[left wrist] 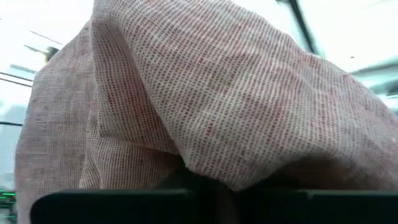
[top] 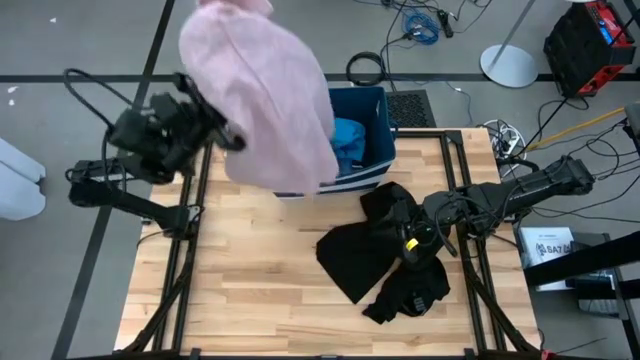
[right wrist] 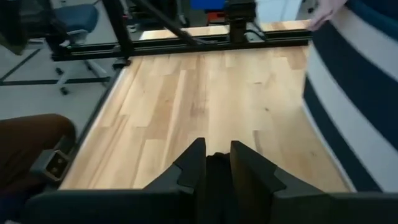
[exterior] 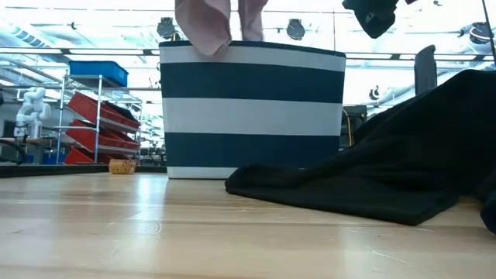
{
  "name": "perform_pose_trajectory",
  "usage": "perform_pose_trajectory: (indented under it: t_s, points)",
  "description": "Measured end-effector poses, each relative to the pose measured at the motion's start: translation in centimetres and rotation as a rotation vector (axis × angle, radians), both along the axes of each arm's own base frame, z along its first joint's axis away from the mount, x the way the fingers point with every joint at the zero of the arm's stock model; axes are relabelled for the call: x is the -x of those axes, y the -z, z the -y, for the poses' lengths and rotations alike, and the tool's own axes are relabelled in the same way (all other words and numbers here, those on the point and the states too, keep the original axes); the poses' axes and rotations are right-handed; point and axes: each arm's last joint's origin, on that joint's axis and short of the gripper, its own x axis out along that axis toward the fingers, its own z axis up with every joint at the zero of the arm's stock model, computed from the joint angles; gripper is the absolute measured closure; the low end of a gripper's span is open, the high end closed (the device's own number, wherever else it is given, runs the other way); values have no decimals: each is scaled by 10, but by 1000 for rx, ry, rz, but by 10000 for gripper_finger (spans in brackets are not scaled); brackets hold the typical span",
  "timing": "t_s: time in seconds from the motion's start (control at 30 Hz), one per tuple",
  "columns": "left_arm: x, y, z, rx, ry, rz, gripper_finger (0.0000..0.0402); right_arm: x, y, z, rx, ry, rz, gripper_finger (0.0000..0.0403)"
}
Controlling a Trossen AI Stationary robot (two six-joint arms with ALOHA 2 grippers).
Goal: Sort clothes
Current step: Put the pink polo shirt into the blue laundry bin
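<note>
Left hand [top: 215, 125], clamped on the pink garment [top: 265, 95], holds it at upper centre over the striped bin [top: 372, 105]. We should lower it inside before releasing. Right hand [top: 415, 240] pinches black clothes [top: 385, 255] on the worktop [top: 250, 300].
</note>
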Motion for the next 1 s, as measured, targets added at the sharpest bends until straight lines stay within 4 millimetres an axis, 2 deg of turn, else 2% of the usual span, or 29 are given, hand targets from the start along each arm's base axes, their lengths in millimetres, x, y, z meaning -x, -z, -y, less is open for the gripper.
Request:
perform_pose_trajectory:
  t_s: [0.13,0.23,0.33,0.43,0.6,0.73,0.83,1.0]
  points:
    - [-6,-6,-27,1,-91,-4,359,0,0,2,34,50,8,339]
    - [-18,-1,-51,39,-53,-13,359,-1,-2,2,52,55,27,339]
    - [-36,13,-75,97,49,-62,359,-1,-2,2,55,53,34,339]
    - [-61,36,-93,185,165,-178,359,-1,-2,2,55,50,28,339]
    - [-98,80,-107,287,209,-458,359,0,1,2,63,48,1,339]
    - [-116,116,-115,403,187,-677,359,2,5,3,67,49,-44,339]
    - [-119,135,-117,456,154,-818,359,4,8,3,62,56,-79,339]
    - [-113,155,-115,516,128,-1032,359,5,10,3,65,58,-106,339]
